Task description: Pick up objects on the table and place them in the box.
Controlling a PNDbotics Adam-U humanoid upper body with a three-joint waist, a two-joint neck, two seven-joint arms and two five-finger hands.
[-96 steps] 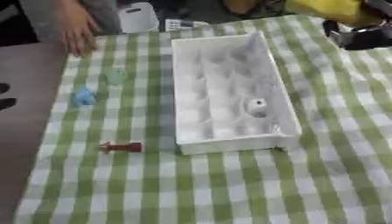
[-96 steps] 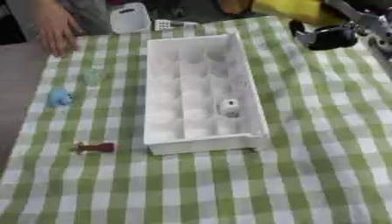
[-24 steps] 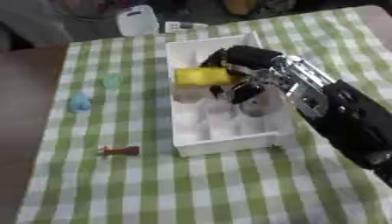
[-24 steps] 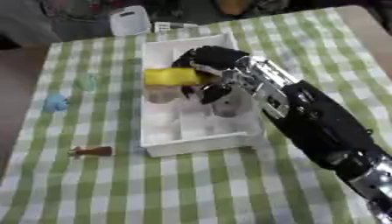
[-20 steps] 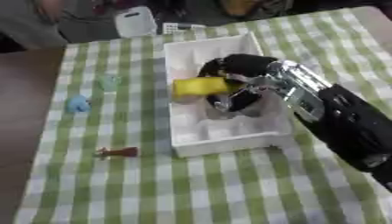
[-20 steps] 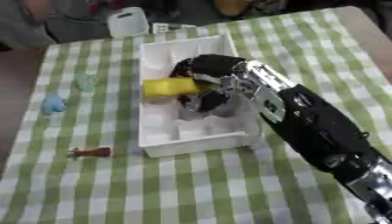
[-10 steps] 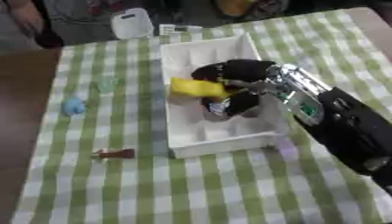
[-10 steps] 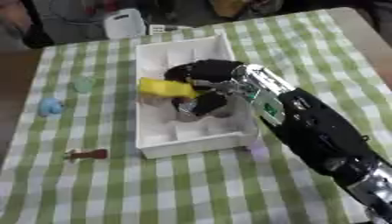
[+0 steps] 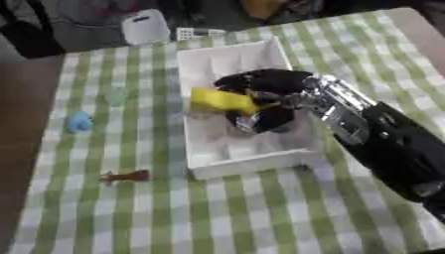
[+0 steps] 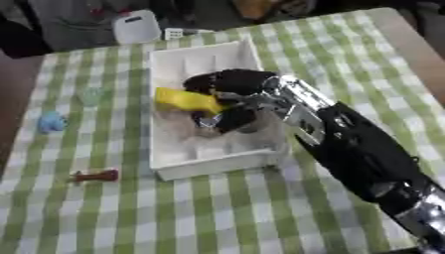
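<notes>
Box [image 9: 201,161], white and divided into compartments, on the checked cloth [image 9: 260,213]; all places are given relative to it. Right hand [image 9: 265,96] reaches in from the right, fingers spread open round the yellow object [image 9: 222,100], which sits over the box's left-middle compartments, low enough, apparently, to be released inside. Left of the box lie a blue object [image 9: 79,120], a pale green object [image 9: 114,94] and, nearer its front corner, a red-brown object [image 9: 126,176], probably awaiting collection. Behind the box stands a white container [image 9: 145,27]. Left hand: not visible.
</notes>
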